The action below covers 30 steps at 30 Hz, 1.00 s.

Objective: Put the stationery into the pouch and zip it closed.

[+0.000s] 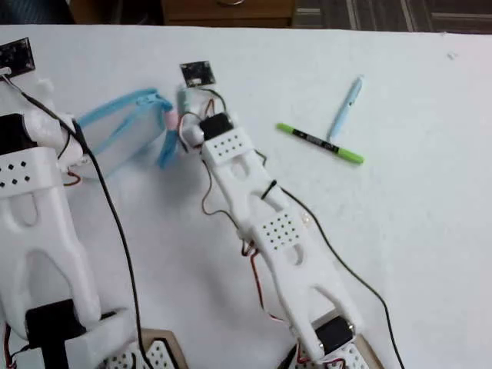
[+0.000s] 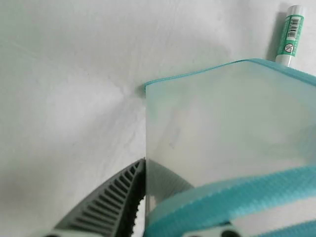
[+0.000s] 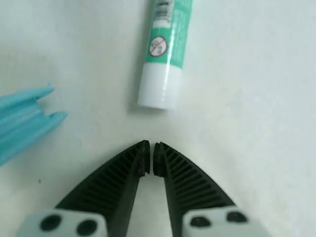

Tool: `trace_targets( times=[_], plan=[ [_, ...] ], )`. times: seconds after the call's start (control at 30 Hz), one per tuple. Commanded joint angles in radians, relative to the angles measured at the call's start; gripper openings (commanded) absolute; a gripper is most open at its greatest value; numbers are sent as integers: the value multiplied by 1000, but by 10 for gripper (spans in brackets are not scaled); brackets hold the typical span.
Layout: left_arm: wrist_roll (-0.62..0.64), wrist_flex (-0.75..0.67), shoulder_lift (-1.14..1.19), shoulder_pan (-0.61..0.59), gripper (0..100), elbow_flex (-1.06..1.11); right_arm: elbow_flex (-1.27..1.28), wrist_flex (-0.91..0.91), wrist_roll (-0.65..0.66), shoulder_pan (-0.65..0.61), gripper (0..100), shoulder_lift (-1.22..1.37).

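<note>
A translucent pouch (image 1: 115, 142) with light-blue trim lies at the back left, its mouth gaping. My left gripper (image 2: 144, 165) is shut on the pouch (image 2: 222, 128) wall at its left end (image 1: 75, 146). My right gripper (image 3: 151, 159) is shut and holds nothing; it sits at the pouch's right end (image 1: 181, 124). Just past its tips a green-and-white glue stick (image 3: 165, 54) lies on the table, beside the blue zipper end (image 3: 24, 118). The glue stick (image 2: 291, 32) also peeks over the pouch's far edge. A green marker (image 1: 319, 144) and a light-blue pen (image 1: 346, 106) lie to the right.
The white table (image 1: 400, 231) stretches free to the right and front of the pens. Cables (image 1: 115, 223) trail from both arms across the near table. A dark floor edge (image 1: 346, 15) runs along the table's back.
</note>
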Motion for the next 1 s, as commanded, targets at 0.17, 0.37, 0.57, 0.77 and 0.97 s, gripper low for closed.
trace_targets(
  times=[0.17,0.37,0.57,0.77,0.97],
  plan=[
    [5,3,-1,-7,24,-11,-3,278,35,39,26,-148],
    [5,3,-1,-7,24,-14,-37,165,75,38,78,-200],
    [5,3,-1,-7,24,-14,-15,-130,35,18,343,-143],
    [5,3,-1,-7,24,-14,-25,-231,28,-38,325,-36],
    [5,0,-1,-7,24,-14,-14,-361,35,-35,207,54]
  ],
)
